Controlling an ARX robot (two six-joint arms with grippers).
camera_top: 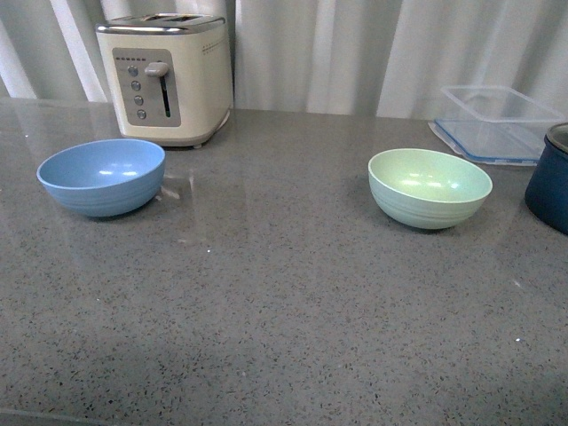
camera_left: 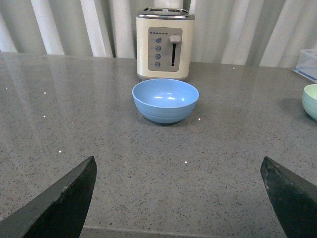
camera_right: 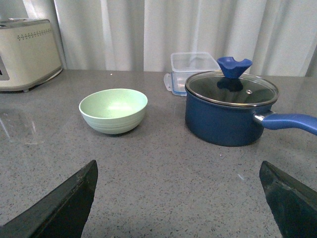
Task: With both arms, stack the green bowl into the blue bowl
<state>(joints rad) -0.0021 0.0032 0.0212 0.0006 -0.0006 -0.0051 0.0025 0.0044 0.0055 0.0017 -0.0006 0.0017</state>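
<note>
Bare counter (camera_top: 284, 293) lies wide between the blue bowl (camera_top: 100, 177) and the green bowl (camera_top: 429, 187). A toaster (camera_top: 166, 78) stands just behind the blue bowl. A pot (camera_top: 550, 188) stands near the green bowl's right side, with a clear box (camera_top: 497, 124) behind. Both bowls' near sides are open.

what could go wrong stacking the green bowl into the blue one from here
1. The navy pot stands close beside the green bowl; the right gripper, open and short of it, may bump the pot or its handle when reaching in.
2. The blue bowl sits far across the counter, so the green bowl's smooth rim could slip during the carry.
3. The toaster stands just behind the blue bowl; a nudge could knock it into that.
</note>
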